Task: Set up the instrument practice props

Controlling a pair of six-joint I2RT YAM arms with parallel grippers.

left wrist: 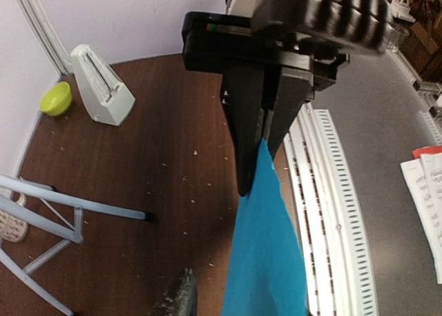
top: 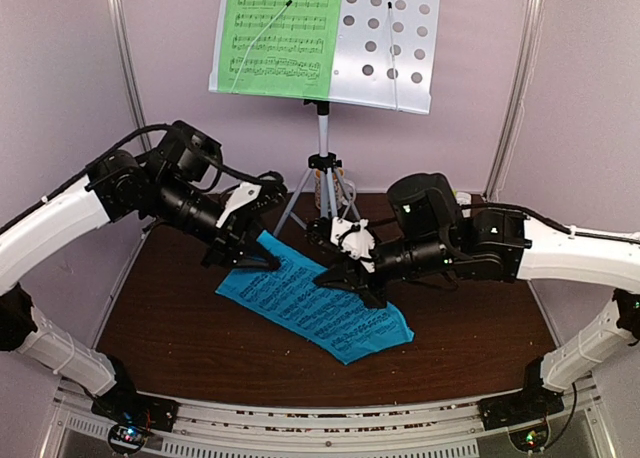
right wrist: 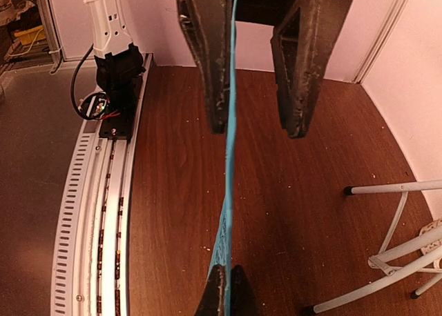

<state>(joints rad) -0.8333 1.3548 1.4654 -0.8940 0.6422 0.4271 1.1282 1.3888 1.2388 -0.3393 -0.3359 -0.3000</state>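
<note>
The white perforated music stand stands on its silver tripod at the back, with the green sheet on its left half. The blue sheet hangs in the air above mid-table, its far edge raised. My left gripper is shut on its far left corner; in the left wrist view the closed gripper pinches the blue sheet. My right gripper is open, and in its wrist view the gripper straddles the sheet's edge. The white metronome stands at the far right.
A lime-green bowl sits beside the metronome near the wall. The tripod's legs spread over the table's back, close behind both grippers. A slotted metal rail runs along the table's near edge.
</note>
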